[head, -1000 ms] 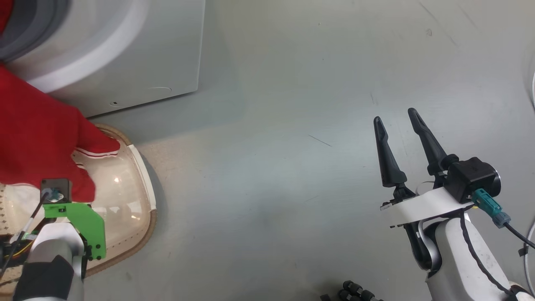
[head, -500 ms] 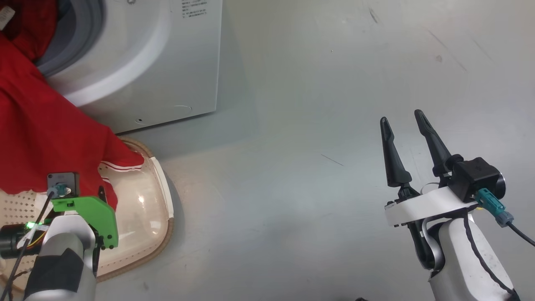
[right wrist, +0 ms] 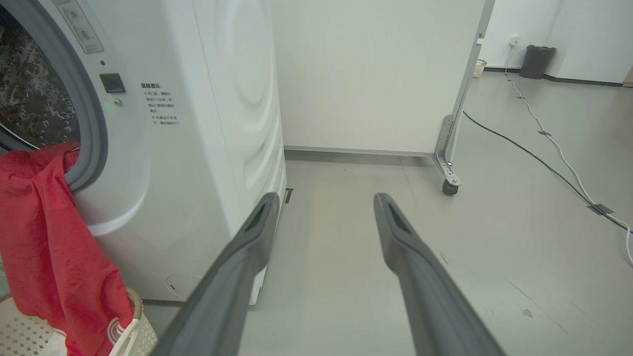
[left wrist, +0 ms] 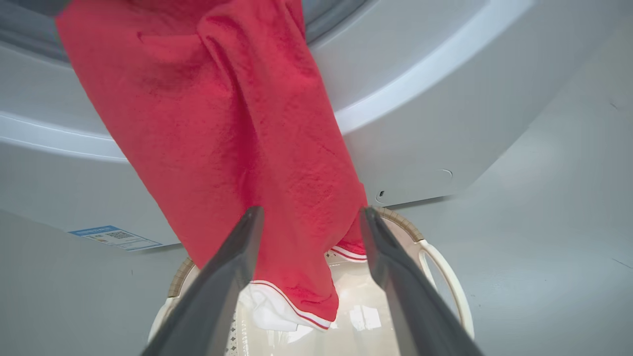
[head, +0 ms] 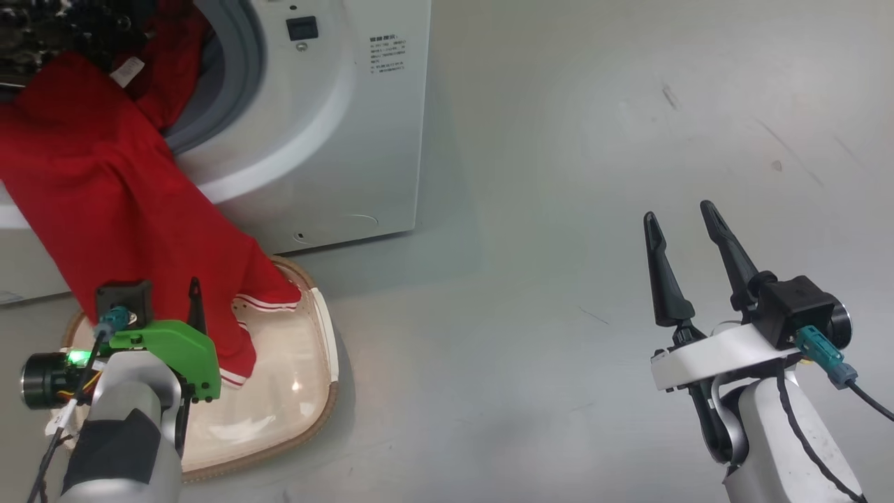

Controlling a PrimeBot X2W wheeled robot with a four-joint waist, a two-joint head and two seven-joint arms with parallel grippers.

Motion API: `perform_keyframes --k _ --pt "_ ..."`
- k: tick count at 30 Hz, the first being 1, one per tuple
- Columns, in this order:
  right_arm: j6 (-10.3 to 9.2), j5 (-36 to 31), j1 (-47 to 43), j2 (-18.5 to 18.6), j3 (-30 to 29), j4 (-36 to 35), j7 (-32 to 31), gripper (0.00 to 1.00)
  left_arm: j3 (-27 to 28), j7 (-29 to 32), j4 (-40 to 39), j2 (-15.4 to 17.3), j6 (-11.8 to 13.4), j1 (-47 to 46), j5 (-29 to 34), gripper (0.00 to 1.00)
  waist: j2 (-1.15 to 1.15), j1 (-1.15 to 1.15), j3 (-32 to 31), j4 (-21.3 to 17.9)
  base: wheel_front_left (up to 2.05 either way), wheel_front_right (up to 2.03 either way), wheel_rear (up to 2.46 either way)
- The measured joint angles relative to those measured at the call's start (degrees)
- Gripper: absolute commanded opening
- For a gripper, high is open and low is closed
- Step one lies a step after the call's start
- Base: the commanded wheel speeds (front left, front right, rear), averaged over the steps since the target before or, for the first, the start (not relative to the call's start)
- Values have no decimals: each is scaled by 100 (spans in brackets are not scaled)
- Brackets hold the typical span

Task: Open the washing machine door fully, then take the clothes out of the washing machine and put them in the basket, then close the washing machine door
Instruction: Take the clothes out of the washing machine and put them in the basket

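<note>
Both apart and empty: my left gripper (left wrist: pixel 310 210) over the basket (head: pixel 328 349), my right gripper (head: pixel 677 211) idle at the right. The clothes (head: pixel 105 195) hang from the washing machine (head: pixel 335 140) mouth, hem in the basket. Next, I judge: grip higher and draw the rest out.

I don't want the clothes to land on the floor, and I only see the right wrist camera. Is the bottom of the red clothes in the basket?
Observer: Yes. The left wrist view shows the red clothes hanging with the striped hem inside the basket.
Operator: Is the left gripper holding them?
Observer: No. The left gripper is open, pinching nothing.
Operator: Are they all out?
Observer: No. The head view shows more red cloth, with a white tag, inside the washing machine.
</note>
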State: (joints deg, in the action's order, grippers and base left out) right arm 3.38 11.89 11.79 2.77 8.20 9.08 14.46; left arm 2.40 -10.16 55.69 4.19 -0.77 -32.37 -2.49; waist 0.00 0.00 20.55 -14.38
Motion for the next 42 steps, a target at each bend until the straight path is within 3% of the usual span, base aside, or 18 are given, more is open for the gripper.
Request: perform_keyframes --k 15,27,42 --pt "4 -63 -324 45 -4 104 0 100 -4 -361 -211 -161 -160 44 -221 100 0 0 -726 424 0 0 0" --pt "7 -97 -594 44 0 176 0 100 92 -411 -713 -213 -257 592 -488 100 0 0 -1130 549 0 0 0" --pt "8 -97 -766 44 -2 164 0 100 -43 -414 -2302 -246 -357 1380 -601 100 0 0 -1356 566 0 0 0"
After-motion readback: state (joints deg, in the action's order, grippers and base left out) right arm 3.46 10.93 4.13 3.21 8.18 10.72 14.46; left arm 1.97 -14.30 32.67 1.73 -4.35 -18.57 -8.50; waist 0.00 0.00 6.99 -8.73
